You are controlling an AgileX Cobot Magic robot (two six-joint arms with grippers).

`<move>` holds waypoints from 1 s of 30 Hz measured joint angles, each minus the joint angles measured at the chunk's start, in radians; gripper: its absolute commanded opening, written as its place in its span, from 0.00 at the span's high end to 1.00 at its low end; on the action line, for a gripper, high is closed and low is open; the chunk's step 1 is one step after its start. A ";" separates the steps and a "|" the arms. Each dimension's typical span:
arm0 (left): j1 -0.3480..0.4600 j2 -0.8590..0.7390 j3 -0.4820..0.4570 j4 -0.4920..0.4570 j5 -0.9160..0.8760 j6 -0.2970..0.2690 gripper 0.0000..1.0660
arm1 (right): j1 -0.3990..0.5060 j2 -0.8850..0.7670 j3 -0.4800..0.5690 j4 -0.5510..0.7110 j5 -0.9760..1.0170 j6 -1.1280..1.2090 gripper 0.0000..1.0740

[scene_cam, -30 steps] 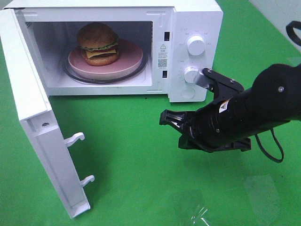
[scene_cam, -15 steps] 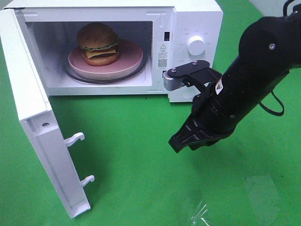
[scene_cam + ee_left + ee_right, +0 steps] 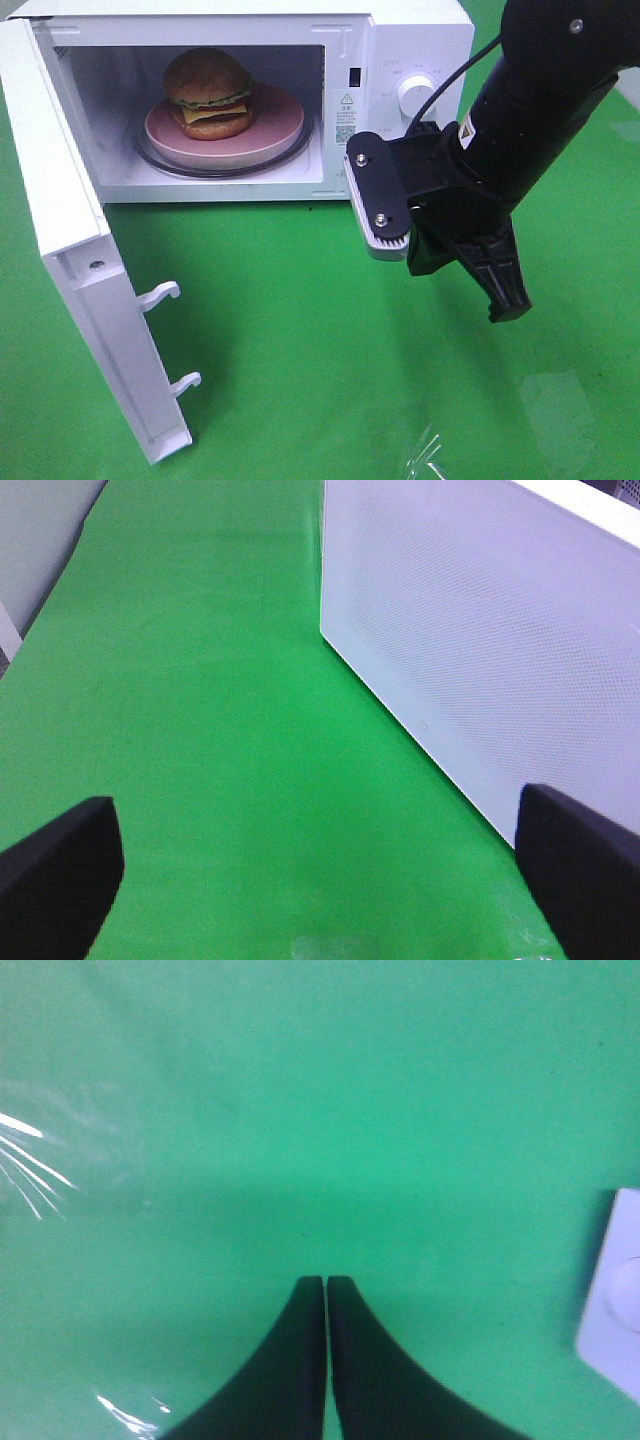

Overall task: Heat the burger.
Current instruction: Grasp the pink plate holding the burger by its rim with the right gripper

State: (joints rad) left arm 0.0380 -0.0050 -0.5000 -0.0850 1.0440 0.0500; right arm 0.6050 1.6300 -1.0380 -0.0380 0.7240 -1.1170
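The burger (image 3: 207,93), with a brown bun, lettuce and cheese, sits on a pink plate (image 3: 280,125) on the glass turntable inside the open white microwave (image 3: 400,30). My right gripper (image 3: 508,310) hangs in front of the microwave's control panel, well right of the burger, pointing down at the green cloth. In the right wrist view its black fingers (image 3: 300,1360) are pressed together with nothing between them, so it is shut. My left gripper (image 3: 320,880) does not show in the high view. Its wrist view has both dark fingertips (image 3: 60,865) far apart, open and empty, beside a white perforated panel (image 3: 480,650).
The microwave door (image 3: 80,250) stands swung out to the left, with two latch hooks (image 3: 160,295) sticking out. An upper knob (image 3: 415,95) shows on the panel; my right arm covers the lower one. A shiny clear patch (image 3: 425,455) lies on the green cloth near the front.
My right arm has lifted and swung towards the control panel. Its gripper pointed left and low over the cloth; now it points downward in front of the control panel. The burger has not moved.
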 measured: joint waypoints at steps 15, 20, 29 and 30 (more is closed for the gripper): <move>0.000 0.000 0.000 0.000 0.000 0.000 0.05 | 0.000 -0.002 -0.018 -0.189 -0.195 -0.104 0.38; 0.000 0.000 0.000 0.000 0.000 0.000 0.05 | 0.000 -0.002 -0.018 -0.191 -0.247 -0.079 0.15; 0.000 0.000 0.000 0.000 0.000 0.000 0.05 | 0.002 0.056 -0.090 -0.237 -0.267 0.012 0.18; 0.000 0.000 0.000 0.000 0.000 0.000 0.05 | 0.011 0.083 -0.116 -0.251 -0.267 0.029 0.18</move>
State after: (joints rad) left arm 0.0380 -0.0050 -0.5000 -0.0850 1.0440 0.0500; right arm 0.6160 1.7130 -1.1540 -0.2890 0.4570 -1.0880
